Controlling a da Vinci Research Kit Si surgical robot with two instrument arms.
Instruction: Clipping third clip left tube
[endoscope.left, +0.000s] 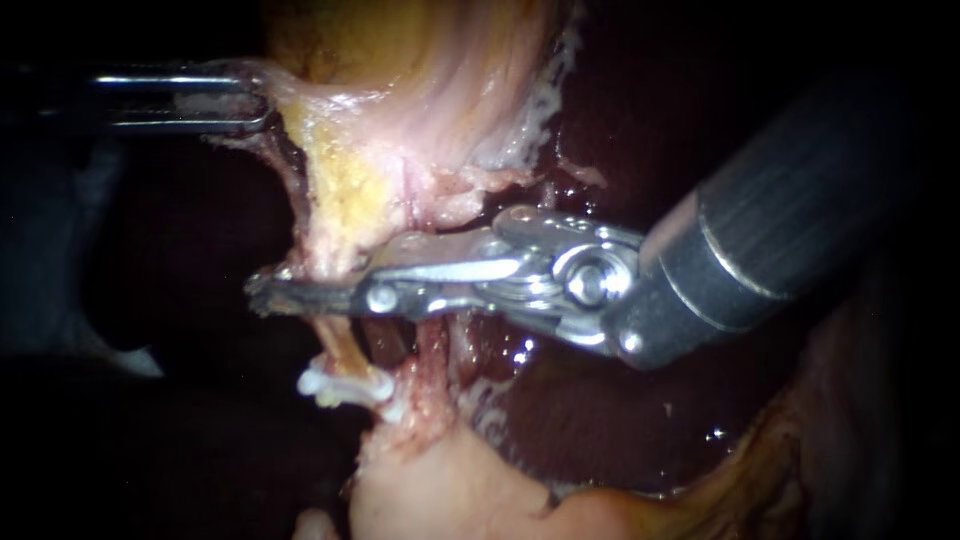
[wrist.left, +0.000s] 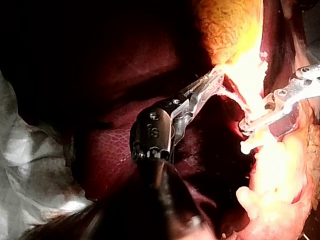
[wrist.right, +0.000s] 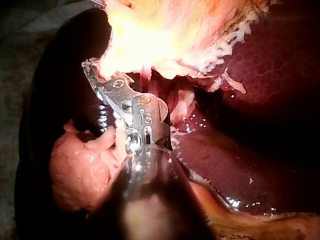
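Right instrument (endoscope.left: 300, 292) lies level — hand clamped across left tube (endoscope.left: 343, 352) — left instrument (endoscope.left: 240, 100) grips gallbladder (endoscope.left: 420, 90).

The right instrument (endoscope.left: 275, 292) is shiny polished metal; the liver (endoscope.left: 620, 410) glistens wet.

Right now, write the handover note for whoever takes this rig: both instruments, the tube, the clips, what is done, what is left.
Left instrument: shut on the edge of the gallbladder.
Right instrument: lies across the left tube, apparently shut on it.
White clip: on that tube, just below the right instrument. Whether it is one clip or more, I cannot tell.
Done: the tube is exposed and straddled.
Left: the new clip itself is hidden. Probably open, check that it sits across the tube, then back off.
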